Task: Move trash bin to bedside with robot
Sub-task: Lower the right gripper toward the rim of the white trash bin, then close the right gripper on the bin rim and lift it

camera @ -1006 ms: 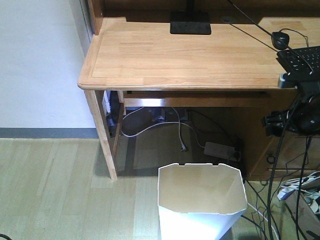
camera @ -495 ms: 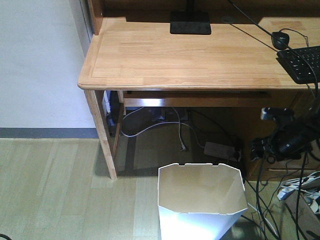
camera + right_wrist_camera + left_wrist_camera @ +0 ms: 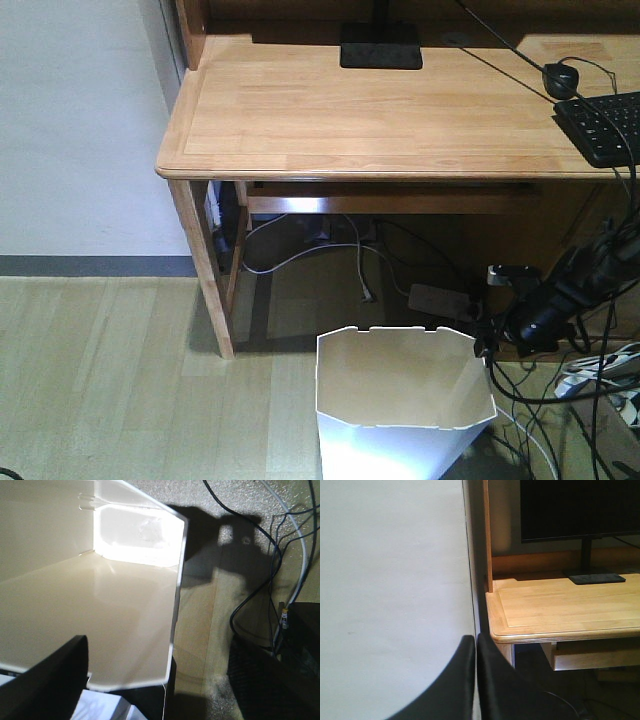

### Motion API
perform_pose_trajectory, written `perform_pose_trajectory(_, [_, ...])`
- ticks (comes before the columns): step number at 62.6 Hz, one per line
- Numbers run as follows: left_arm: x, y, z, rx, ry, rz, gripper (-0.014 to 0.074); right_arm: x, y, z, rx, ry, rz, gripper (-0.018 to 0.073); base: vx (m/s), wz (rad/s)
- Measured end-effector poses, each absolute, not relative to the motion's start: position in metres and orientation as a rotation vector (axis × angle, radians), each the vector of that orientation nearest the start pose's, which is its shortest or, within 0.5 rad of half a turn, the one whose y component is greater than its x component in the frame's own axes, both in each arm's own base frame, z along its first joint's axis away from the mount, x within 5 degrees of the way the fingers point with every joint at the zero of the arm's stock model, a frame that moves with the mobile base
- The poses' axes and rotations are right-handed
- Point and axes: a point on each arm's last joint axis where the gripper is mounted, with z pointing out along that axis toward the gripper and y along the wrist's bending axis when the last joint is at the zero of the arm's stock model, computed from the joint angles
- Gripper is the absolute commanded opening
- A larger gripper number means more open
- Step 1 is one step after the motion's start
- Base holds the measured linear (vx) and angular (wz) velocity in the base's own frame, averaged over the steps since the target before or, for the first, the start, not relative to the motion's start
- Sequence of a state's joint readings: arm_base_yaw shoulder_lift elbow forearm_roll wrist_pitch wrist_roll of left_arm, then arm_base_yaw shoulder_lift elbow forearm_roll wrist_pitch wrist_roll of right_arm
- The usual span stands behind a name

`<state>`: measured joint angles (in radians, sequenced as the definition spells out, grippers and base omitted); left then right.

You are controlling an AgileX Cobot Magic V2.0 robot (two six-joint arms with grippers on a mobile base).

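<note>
The desk (image 3: 380, 110) is being shown across the upper front view, and no bed is being shown in any view. The bin (image 3: 405, 400) is being left upright and empty on the floor (image 3: 100, 380), just in front of the desk and to the right of its left leg.

The right tool (image 3: 488, 345) is being held at the bin's right rim. In its wrist view the tool (image 3: 157, 650) is being kept spread open, with the bin's wall standing between the fingers (image 3: 50, 680) and not yet pinched. The left tool (image 3: 472, 680) is being held closed on nothing, up and well back from the desk.

The step in hand is being judged as the grasp of the rim. The wall is best being seated deep between the fingers before they are closed. The squeeze is best being kept firm but gentle, since thin plastic is likely to flex. The cables (image 3: 560, 420) are best being kept clear of the bin.

Since the earlier frames the right arm has been lowered from desk height, beside the keyboard (image 3: 600, 125), to the rim. The bin is being found where it was.
</note>
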<state>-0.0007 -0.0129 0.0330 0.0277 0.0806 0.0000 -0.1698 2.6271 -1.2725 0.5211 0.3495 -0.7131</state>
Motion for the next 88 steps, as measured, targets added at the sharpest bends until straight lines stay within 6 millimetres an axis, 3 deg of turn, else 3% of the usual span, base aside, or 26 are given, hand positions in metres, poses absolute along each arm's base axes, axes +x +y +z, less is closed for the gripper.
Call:
perform_pose_trajectory(18, [0.057, 0.000, 0.195, 0.021, 1.584, 0.023, -0.0006, 0.369, -0.031, -0.155, -0.147, 3.123, 0.275, 0.0551, 0.00, 0.00])
perform_pose_trajectory(26, [0.057, 0.000, 0.195, 0.021, 1.584, 0.023, -0.0006, 0.369, -0.035, -0.176, -0.099, 3.142, 0.284, 0.0551, 0.00, 0.00])
perform_pose_trajectory(46, [0.057, 0.000, 0.195, 0.021, 1.584, 0.023, -0.0006, 0.371, -0.046, -0.203, -0.059, 3.153, 0.300, 0.0531, 0.00, 0.00])
perform_pose_trajectory(52, [0.057, 0.000, 0.195, 0.021, 1.584, 0.023, -0.0006, 0.372, -0.046, -0.210, -0.048, 3.159, 0.307, 0.0461, 0.00, 0.00])
perform_pose_trajectory(57, [0.057, 0.000, 0.195, 0.021, 1.584, 0.023, -0.0006, 0.372, -0.045, -0.216, -0.032, 3.171, 0.328, 0.0351, 0.00, 0.00])
perform_pose_trajectory(68, [0.057, 0.000, 0.195, 0.021, 1.584, 0.023, -0.0006, 0.374, -0.043, -0.224, -0.032, 3.212, 0.395, -0.0013, 0.00, 0.00])
perform_pose_trajectory(88, [0.057, 0.000, 0.195, 0.021, 1.584, 0.023, -0.0006, 0.386, -0.045, -0.225, -0.092, 3.224, 0.429, -0.0006, 0.00, 0.00])
